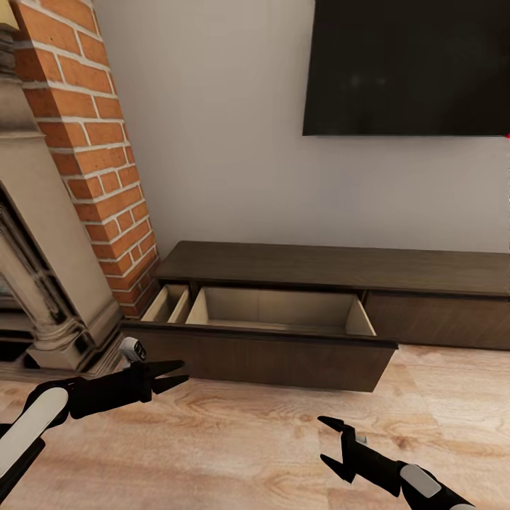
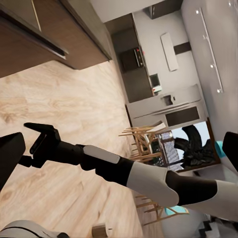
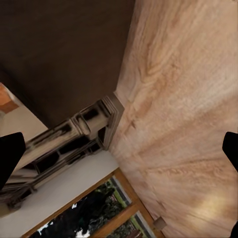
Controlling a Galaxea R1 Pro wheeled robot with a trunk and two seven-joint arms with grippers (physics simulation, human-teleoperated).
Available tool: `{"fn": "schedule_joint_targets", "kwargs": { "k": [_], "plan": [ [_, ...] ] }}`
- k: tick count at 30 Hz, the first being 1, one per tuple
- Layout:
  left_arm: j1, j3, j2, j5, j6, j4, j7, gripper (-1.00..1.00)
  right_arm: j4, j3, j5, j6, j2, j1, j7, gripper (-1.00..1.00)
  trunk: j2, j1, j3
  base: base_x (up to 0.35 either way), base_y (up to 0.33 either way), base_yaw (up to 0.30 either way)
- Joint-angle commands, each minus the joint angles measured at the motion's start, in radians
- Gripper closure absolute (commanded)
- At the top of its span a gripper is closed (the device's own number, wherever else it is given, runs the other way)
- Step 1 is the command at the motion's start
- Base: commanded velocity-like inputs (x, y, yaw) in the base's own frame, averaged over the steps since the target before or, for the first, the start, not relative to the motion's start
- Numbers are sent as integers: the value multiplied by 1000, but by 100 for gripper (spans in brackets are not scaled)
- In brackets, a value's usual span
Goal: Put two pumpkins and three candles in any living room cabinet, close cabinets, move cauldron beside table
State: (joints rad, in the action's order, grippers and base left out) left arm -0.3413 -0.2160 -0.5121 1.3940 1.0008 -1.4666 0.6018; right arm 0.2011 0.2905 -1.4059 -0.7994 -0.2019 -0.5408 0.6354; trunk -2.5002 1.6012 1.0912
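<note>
You have the cabinet (image 1: 333, 269) straight ahead against the wall beside the brick fireplace (image 1: 42, 234), its left drawer (image 1: 280, 312) pulled out and its pale interior bare. Your left gripper (image 1: 172, 375) hangs spread and empty near that drawer's front corner; your right gripper (image 1: 330, 440) is also spread, holding nothing, over the wood floor (image 1: 234, 439). The front looks stiff, flat and handleless, so press squarely on its broad face to slide it
</note>
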Motion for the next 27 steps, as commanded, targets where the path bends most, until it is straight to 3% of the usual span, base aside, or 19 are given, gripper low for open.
{"fn": "schedule_joint_targets", "kwargs": {
  "k": [1,27],
  "plan": [
    [-1,-2,-1,-1,2,0,4,-100,-2,5,-2,-1,-1,-1,6,-100,0,-1,-3,0,0,0],
    [-1,-2,-2,-7,2,0,4,-100,-6,4,-6,12,-1,-1,9,-100,174,-96,-85,0,0,0]
  ]
}}
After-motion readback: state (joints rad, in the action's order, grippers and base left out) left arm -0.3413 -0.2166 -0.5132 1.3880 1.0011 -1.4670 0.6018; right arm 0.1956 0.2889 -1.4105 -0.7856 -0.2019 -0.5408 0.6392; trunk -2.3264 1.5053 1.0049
